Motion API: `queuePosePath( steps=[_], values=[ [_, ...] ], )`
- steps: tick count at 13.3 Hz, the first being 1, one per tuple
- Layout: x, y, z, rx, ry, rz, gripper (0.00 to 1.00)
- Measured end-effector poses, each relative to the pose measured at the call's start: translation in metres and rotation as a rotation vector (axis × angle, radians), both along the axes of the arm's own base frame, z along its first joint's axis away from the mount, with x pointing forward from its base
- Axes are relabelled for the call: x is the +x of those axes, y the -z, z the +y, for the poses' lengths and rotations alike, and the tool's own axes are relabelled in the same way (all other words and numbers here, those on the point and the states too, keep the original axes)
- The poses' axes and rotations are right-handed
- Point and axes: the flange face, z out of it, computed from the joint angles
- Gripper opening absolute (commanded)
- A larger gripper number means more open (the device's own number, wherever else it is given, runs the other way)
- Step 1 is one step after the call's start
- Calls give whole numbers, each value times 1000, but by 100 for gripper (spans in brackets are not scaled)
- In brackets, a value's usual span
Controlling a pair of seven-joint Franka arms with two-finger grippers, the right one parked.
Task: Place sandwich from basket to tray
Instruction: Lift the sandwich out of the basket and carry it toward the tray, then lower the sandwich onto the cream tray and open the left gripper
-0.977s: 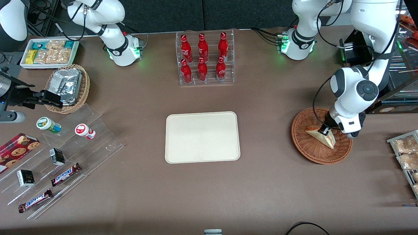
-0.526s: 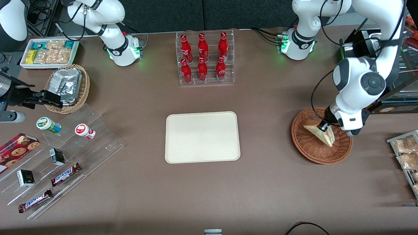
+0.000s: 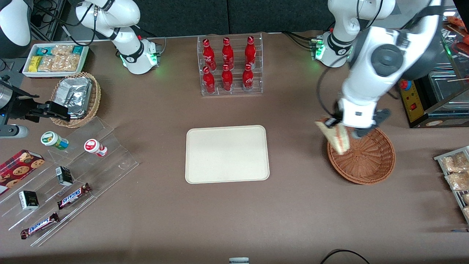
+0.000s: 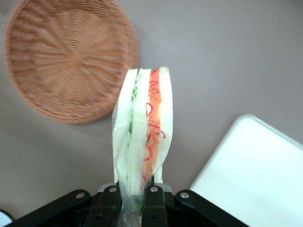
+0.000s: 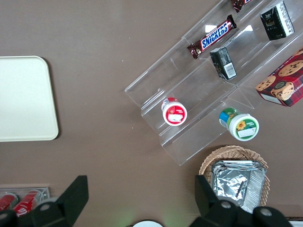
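My left gripper [image 3: 335,124] is shut on the sandwich [image 3: 336,138], a pale wedge in clear wrap with red-orange and green filling along its edge. It hangs in the air above the basket's rim on the side toward the tray. In the left wrist view the sandwich [image 4: 143,135] is pinched between the fingers [image 4: 152,198]. The reddish-brown wicker basket [image 3: 370,157] holds nothing and also shows in the left wrist view [image 4: 66,56]. The cream tray [image 3: 227,154] lies flat mid-table with nothing on it; one corner of the tray [image 4: 258,175] shows in the left wrist view.
A clear rack of red bottles [image 3: 230,66] stands farther from the camera than the tray. Snack packets [image 3: 456,172] lie at the working arm's end. A clear stepped display [image 3: 69,172], a foil-packet basket [image 3: 75,97] and a white snack box [image 3: 55,58] sit toward the parked arm's end.
The gripper has lifted the sandwich out of the basket and carried it up and toward the tray, over the basket's rim. The basket is left with nothing in it.
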Motion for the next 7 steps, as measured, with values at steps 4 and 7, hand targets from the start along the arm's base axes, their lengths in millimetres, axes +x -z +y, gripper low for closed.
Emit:
queuePosePath(
  steps=[4,7],
  values=[
    [-21,25,-121,-7,116,15,9],
    [-20,62,-169,4,181,34,9]
  ],
)
